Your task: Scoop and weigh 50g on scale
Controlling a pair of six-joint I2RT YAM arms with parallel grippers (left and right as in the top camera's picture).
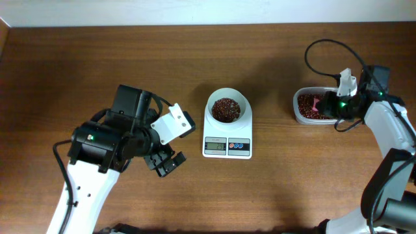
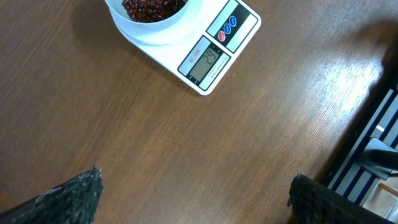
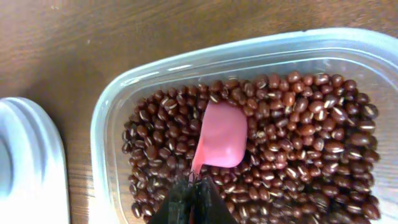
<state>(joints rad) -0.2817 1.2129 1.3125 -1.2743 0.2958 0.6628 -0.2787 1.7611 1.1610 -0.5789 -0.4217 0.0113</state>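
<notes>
Brown wood-grain table (image 1: 195, 195), pale strip of wall (image 1: 195, 10) along far edge, soft glare (image 2: 348, 81) on tabletop.

Bright even light w/ soft shadows; glare on table (image 2: 348, 78) (left wrist view); btm edges blurry

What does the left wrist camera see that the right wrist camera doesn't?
Only the left wrist view clearly shows the scale, with its display, red and blue buttons, and bowl. Only the right wrist view shows the tub, the pink spoon in it, and the right gripper, jaws shut on the spoon's handle; a white thing at its left edge is too cut off to name. Both show beans and the brown table.
</notes>
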